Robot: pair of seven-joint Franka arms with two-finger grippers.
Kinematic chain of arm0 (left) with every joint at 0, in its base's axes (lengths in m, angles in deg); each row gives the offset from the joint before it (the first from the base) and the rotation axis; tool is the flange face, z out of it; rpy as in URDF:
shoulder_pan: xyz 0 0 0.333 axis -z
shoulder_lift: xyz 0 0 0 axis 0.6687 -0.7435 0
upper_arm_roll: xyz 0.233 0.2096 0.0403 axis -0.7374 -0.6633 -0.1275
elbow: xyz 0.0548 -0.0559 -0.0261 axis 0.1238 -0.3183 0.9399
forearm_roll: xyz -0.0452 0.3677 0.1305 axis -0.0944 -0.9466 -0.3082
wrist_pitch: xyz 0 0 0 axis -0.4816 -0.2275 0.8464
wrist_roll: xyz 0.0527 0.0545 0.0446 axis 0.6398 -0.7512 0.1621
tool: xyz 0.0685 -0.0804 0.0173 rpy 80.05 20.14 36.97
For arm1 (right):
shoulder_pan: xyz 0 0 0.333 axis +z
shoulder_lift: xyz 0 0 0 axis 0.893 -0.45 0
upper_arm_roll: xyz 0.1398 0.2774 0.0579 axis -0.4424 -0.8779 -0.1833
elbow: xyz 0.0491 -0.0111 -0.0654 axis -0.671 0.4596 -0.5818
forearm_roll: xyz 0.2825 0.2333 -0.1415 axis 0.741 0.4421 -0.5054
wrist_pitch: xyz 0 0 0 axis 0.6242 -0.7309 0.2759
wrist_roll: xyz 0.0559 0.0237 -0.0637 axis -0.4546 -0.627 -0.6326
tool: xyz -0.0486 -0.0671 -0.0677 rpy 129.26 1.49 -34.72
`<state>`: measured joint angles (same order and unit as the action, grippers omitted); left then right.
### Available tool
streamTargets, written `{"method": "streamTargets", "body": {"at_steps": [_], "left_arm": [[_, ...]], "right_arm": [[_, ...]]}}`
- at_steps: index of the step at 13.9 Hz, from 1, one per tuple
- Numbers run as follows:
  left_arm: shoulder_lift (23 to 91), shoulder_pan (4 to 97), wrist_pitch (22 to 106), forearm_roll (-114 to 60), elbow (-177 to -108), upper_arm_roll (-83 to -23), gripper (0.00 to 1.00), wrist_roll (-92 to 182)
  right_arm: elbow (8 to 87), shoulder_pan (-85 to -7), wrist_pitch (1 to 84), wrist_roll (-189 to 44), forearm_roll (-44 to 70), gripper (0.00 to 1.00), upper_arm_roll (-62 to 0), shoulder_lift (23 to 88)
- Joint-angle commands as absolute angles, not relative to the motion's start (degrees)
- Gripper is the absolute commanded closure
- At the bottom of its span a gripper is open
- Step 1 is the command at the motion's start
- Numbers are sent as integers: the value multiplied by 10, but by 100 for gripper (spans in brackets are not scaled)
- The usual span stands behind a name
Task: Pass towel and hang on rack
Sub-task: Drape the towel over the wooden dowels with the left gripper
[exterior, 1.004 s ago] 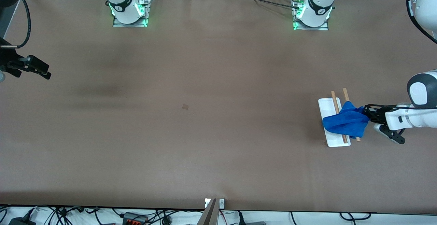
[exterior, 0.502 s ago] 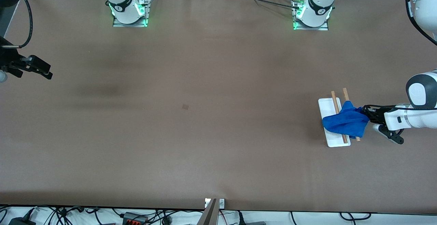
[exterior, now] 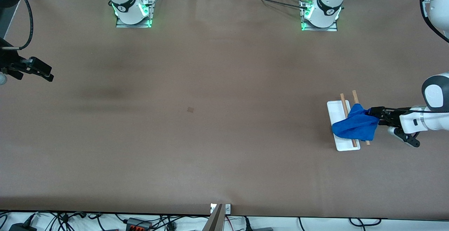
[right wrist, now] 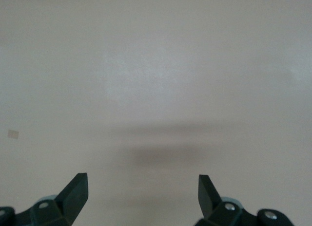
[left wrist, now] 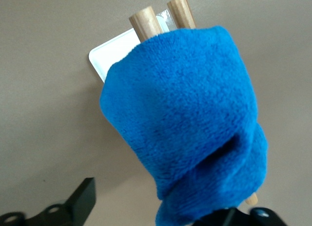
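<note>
The blue towel hangs over the two wooden rods of the rack, whose white base lies near the left arm's end of the table. My left gripper is level with the towel's edge on the side toward that end, open. In the left wrist view the towel covers the rods. One finger stands clear of the cloth, and the cloth's lower fold hides the other. My right gripper waits open with nothing in it over the right arm's end of the table.
Both arm bases stand along the table edge farthest from the front camera. A small dark patch marks the brown table mid-way. Cables lie off the edge nearest the camera.
My left gripper's fingers have spread apart and let go of the towel, which stays draped on the rack. The right arm has not moved.
</note>
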<state>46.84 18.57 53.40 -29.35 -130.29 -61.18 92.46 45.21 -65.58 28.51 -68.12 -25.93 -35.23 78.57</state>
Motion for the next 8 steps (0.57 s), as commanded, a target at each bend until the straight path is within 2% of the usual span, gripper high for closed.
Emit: {"method": "streamTargets", "body": {"at_steps": [1, 8], "left_arm": [[473, 179, 509, -304, -1291, -604, 0, 934], [492, 169, 471, -307, -1281, -605, 0, 932]], "right_arm": [[444, -661, 265, -696, -252, 0, -357, 790], [444, -661, 265, -697, -250, 0, -356, 789]]}}
